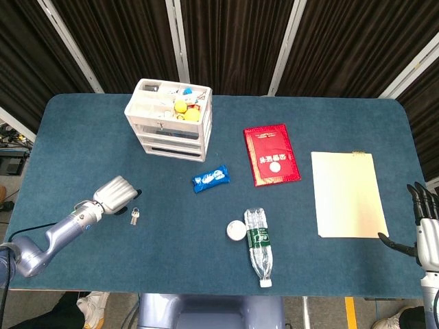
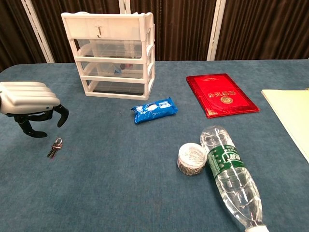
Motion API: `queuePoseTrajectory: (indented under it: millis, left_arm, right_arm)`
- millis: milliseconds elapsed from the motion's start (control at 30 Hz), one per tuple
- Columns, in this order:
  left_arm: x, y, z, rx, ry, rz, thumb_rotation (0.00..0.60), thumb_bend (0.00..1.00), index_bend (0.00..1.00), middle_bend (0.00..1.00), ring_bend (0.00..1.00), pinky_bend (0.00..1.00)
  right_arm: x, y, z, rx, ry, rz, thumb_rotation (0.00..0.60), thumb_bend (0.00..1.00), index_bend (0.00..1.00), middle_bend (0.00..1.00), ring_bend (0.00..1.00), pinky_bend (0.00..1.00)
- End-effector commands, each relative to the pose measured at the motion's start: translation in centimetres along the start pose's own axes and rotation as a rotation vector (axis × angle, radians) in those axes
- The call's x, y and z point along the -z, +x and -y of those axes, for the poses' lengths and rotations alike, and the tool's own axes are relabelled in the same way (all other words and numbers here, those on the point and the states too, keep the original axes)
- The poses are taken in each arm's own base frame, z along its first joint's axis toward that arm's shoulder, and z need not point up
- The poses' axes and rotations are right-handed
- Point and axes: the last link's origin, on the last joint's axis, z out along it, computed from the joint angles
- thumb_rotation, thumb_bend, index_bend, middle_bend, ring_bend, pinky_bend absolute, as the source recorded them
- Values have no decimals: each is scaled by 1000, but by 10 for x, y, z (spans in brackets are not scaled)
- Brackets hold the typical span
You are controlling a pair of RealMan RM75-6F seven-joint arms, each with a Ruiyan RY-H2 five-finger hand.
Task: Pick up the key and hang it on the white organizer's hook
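Currently: left hand (image 2: 30, 102) above key (image 2: 55, 147), not touching.
Fingers apart, empty; right hand (image 1: 426, 232) open, idle.

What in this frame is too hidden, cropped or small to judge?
- Right hand: head view, cut off by the frame's edge; absent from chest view.
- Organizer top-tray contents: head view, too small to identify.
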Motion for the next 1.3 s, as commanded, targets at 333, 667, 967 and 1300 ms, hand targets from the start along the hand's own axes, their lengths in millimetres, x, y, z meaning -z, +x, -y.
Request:
queuePoseTrajectory:
  millis: [333,667,967,1300]
  left_arm:
    - [-9,0,-7,-9,-33,3,600,278,445,874,789,624]
    - [-9,9,-6,-98,-118,-23,600,210,439,874,787,623]
    - [-6,7,-2,-155,-173,-25,600,210,439,873,785,623]
    - [-6,3,8,-198,-181,-23,600,210,440,874,785,623]
  right_arm:
    - [0,0,0,-1,-2,1,600,63,0,0,0,0]
    - [0,0,0,-3,-5,0,600,64,0,0,0,0]
    - [0,0,-1,-1,-8,-6,600,64,0,0,0,0]
    - [1,0,0,0,-8,-3,600,64,0,0,0,0]
